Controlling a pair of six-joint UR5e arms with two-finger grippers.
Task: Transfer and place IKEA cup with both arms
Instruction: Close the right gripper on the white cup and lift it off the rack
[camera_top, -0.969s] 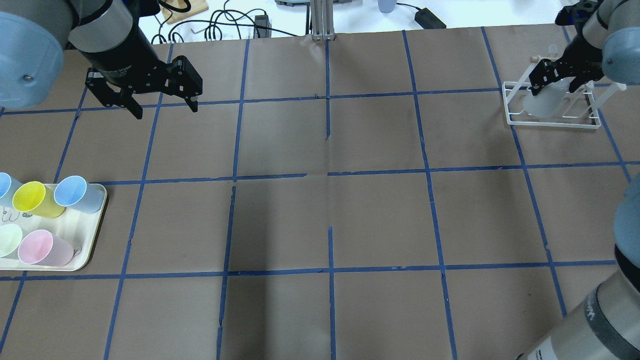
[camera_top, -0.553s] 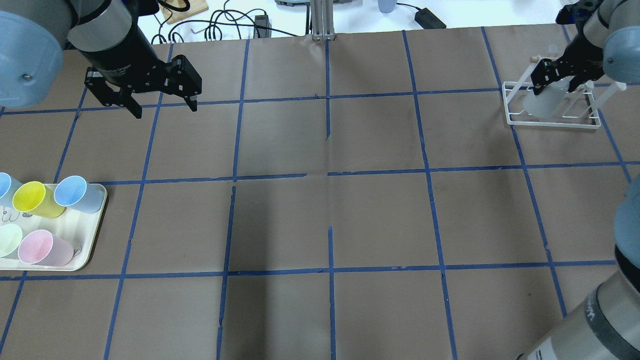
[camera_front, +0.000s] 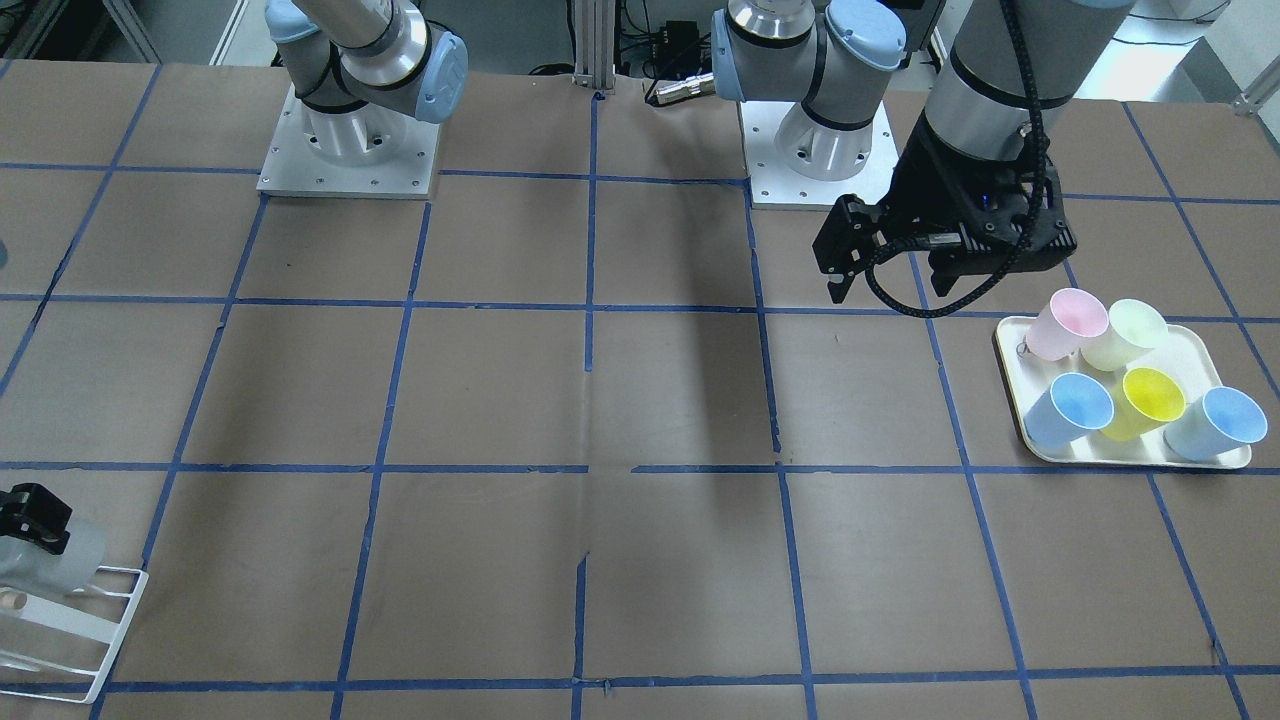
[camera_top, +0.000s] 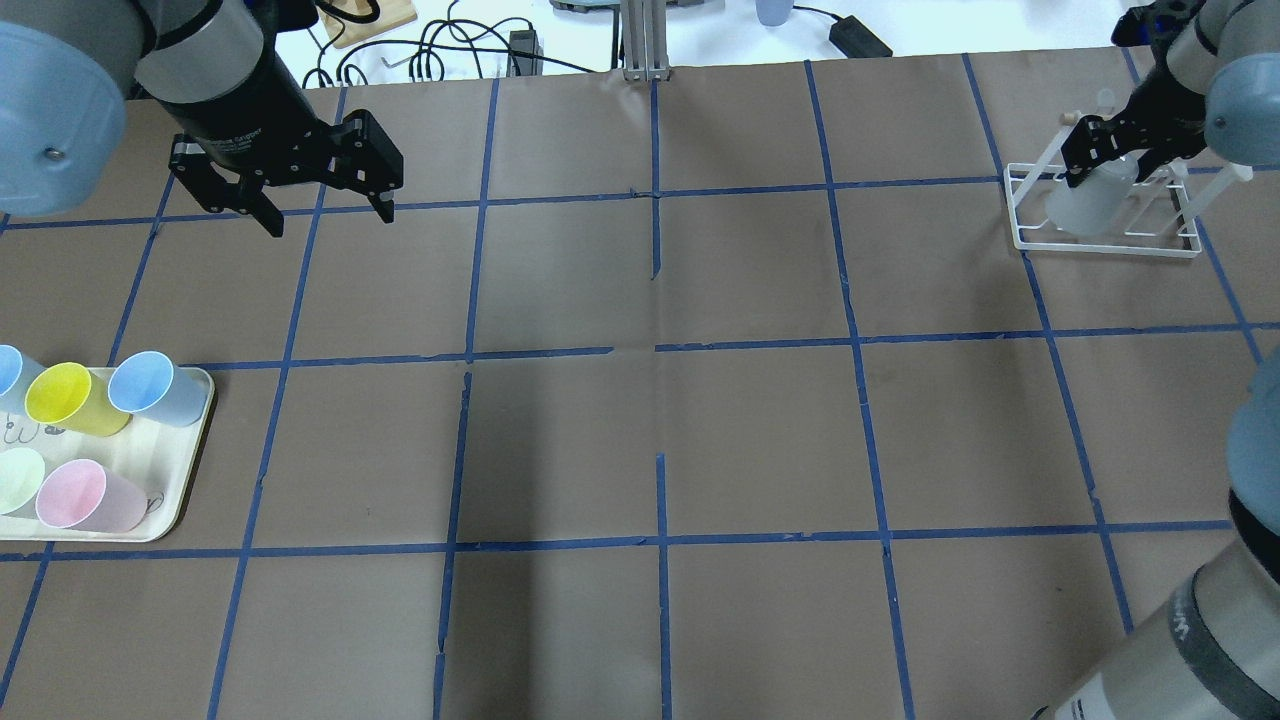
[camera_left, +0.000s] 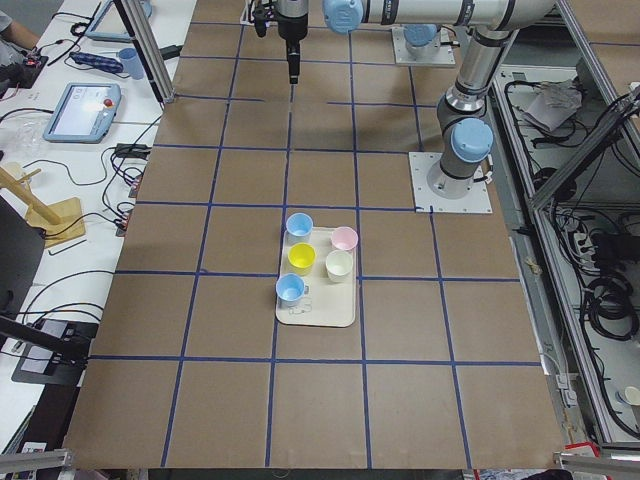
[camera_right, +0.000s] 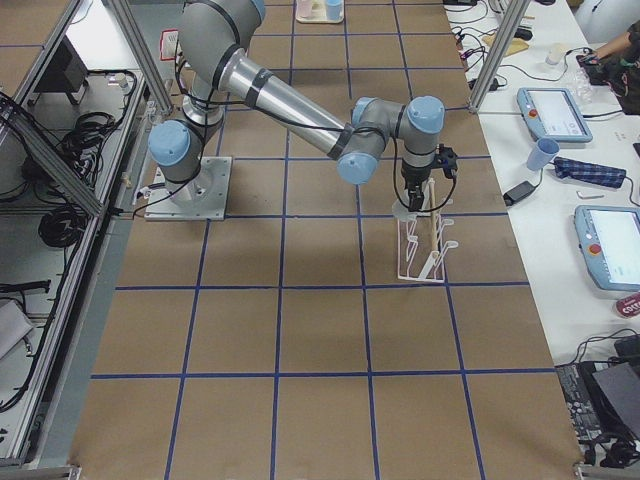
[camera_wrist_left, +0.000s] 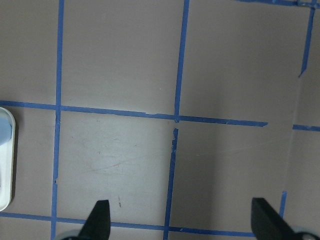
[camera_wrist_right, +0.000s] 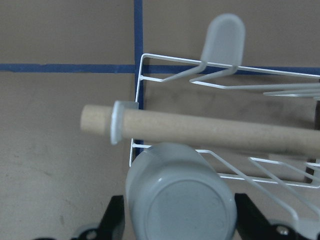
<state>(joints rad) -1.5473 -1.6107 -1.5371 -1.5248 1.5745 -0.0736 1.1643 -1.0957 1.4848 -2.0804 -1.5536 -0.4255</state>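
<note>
The IKEA cup (camera_top: 1085, 205), pale grey-white, lies tilted on a white wire rack (camera_top: 1020, 235) at the far right of the table. My right gripper (camera_top: 1115, 170) is down over it. In the right wrist view the cup's base (camera_wrist_right: 180, 200) fills the gap between the two fingers, which press against its sides, so the gripper (camera_wrist_right: 180, 220) is shut on the cup. The front view shows the cup (camera_front: 55, 560) under the black gripper (camera_front: 30, 510). My left gripper (camera_top: 330, 220) is open and empty above the far left of the table, away from the cups; it also shows in the left wrist view (camera_wrist_left: 180, 210).
A cream tray (camera_top: 180, 500) at the near left holds two light blue cups (camera_top: 150, 385), a yellow cup (camera_top: 65, 395), a pink cup (camera_top: 80, 495) and a pale green cup (camera_top: 15, 480). The rack carries a wooden dowel (camera_wrist_right: 225, 132). Cables lie beyond the table's far edge.
The right gripper's fingers have drawn in around the cup on the rack. The left arm has barely moved.
</note>
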